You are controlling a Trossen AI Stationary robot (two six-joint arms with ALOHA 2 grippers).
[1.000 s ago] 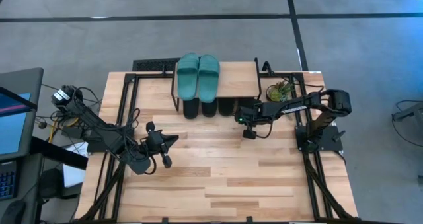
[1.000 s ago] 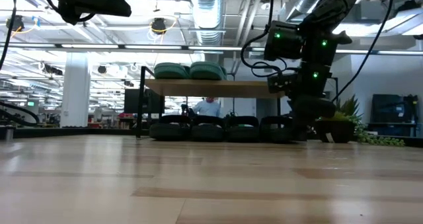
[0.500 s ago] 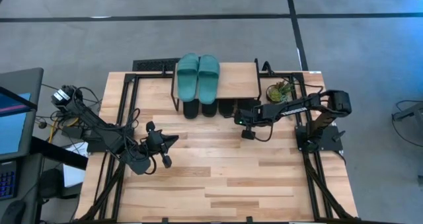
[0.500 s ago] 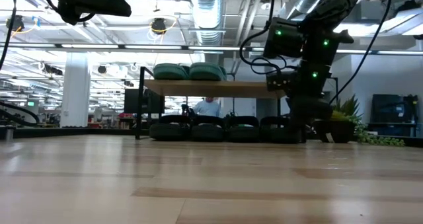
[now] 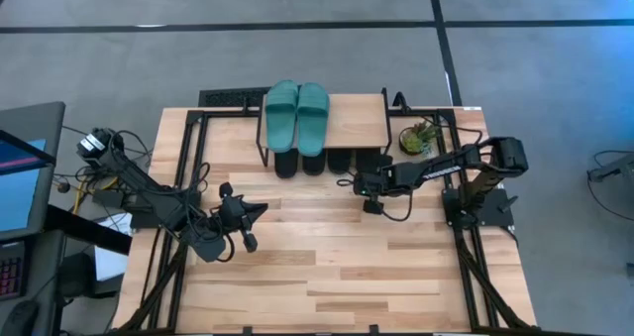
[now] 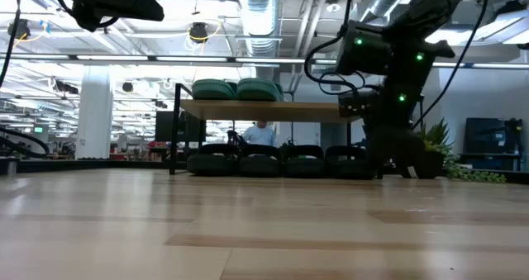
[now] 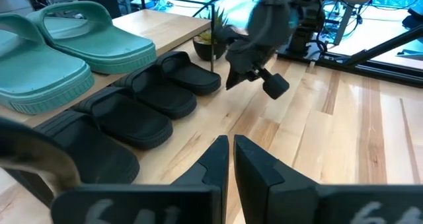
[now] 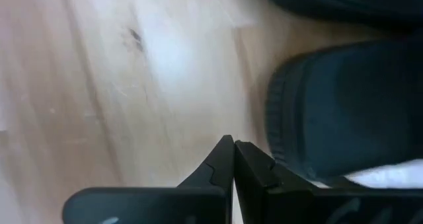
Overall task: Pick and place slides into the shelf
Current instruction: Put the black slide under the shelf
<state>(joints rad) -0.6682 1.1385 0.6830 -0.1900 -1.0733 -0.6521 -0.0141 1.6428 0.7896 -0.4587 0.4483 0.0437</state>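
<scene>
Pale plank tabletop [image 5: 337,267] fills most of the high view, bare and wide on the near side of both arms. At its far edge stands the small rack with a light wooden top board on thin black legs [image 5: 352,121], carrying the teal-green pair of wide-strap slides [image 5: 296,113] on top; four black slides [image 7: 142,102] lie in a row underneath, their heels poking out toward the open table.

The right claw [image 5: 369,189] sits low, just in front of the rightmost black slide [image 8: 344,112], fingers pressed together and holding nothing; the slide's rounded heel lies just beside its tips. The left claw [image 5: 241,222] waits well apart over bare wood, also closed and empty.

By my reading, the placing is essentially done: all six slides are on or under the rack. The step in hand looks like a nudge or a parting from that last slide. A next move would call for lifting clear toward the open table.

Tight spots: the rack's right leg and the small potted plant [image 5: 416,138] stand close beyond the claw.
</scene>
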